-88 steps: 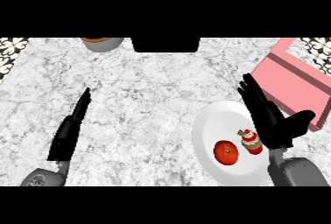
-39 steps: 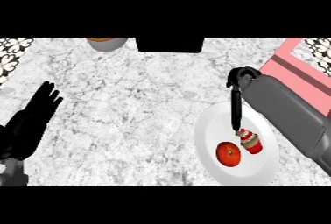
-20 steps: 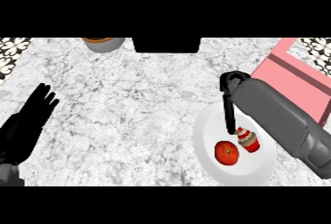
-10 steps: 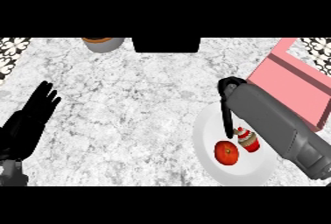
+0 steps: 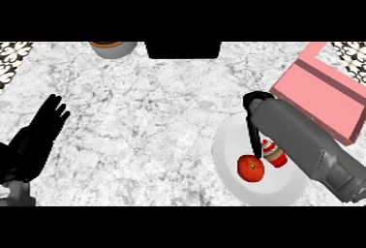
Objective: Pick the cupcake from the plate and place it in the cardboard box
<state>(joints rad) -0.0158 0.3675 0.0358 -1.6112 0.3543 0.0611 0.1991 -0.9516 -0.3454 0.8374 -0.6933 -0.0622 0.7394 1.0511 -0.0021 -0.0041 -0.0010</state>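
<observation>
Reaching lower, right hand (image 5: 251,127) nears cupcake (image 5: 274,153)

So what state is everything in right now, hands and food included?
cupcake: on its side on the plate, not yet lifted.
red fruit: on the plate beside the cupcake.
plate: flat on the counter, holding both.
pink box: on the counter, no cupcake in it.
bowl: upright at the far edge.
left hand: open, resting.
right hand: over the plate by the cupcake, grip hidden.
</observation>
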